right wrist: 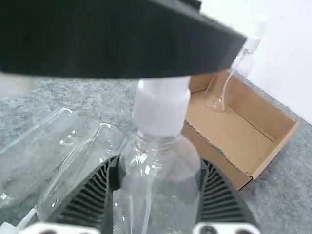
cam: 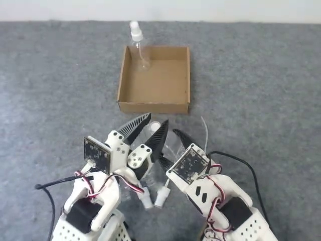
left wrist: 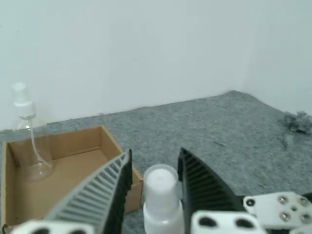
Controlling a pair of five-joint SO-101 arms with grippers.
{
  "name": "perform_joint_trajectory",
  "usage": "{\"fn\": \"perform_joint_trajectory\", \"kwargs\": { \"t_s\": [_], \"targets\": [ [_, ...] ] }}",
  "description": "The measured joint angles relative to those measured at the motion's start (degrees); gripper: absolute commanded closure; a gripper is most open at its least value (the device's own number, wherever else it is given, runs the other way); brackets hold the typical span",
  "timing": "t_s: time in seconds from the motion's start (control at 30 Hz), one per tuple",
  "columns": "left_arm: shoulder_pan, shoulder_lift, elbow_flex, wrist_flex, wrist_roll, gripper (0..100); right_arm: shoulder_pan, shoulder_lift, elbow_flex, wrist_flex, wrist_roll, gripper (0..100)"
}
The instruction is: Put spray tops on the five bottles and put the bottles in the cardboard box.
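Note:
A clear bottle (cam: 173,150) (right wrist: 158,180) stands upright just in front of the cardboard box (cam: 153,106), and my right gripper (cam: 174,150) (right wrist: 158,192) is shut on its body. On the bottle's neck sits a white spray top (cam: 155,124) (left wrist: 160,195) (right wrist: 161,105). My left gripper (cam: 149,129) (left wrist: 153,170) straddles that top from the side, open, with one finger against it and a small gap at the other. Another bottle with a spray top (cam: 138,45) (left wrist: 31,141) (right wrist: 234,73) stands in the box's far left corner.
Two bare bottles (right wrist: 44,156) (right wrist: 80,173) lie on the grey carpet beside the held one. Two loose spray tops (cam: 145,201) (cam: 161,196) lie between the arms. The box (left wrist: 63,141) (right wrist: 219,163) has free floor beside its one bottle.

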Motion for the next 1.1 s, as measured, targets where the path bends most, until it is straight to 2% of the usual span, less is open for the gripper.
{"fn": "perform_joint_trajectory", "kwargs": {
  "t_s": [0.3, 0.63, 0.8, 1.1],
  "targets": [
    [-0.18, 0.0, -2.99, 6.07, 0.09, 81, 2.46, 0.0, 0.0, 0.0, -1.58, 91.9],
    [-8.26, 0.0, -6.77, 6.07, 8.44, 81, 2.64, 0.0, 0.0, 0.0, -3.69, 91.9],
    [-8.79, 0.0, -6.95, 6.07, 10.2, 81, 2.64, 0.0, 0.0, 0.0, -3.69, 91.9],
    [-8.88, 0.0, -1.32, -1.14, 9.76, 81, 2.64, 0.0, 0.0, 0.0, -3.69, 91.9]
  ]
}}
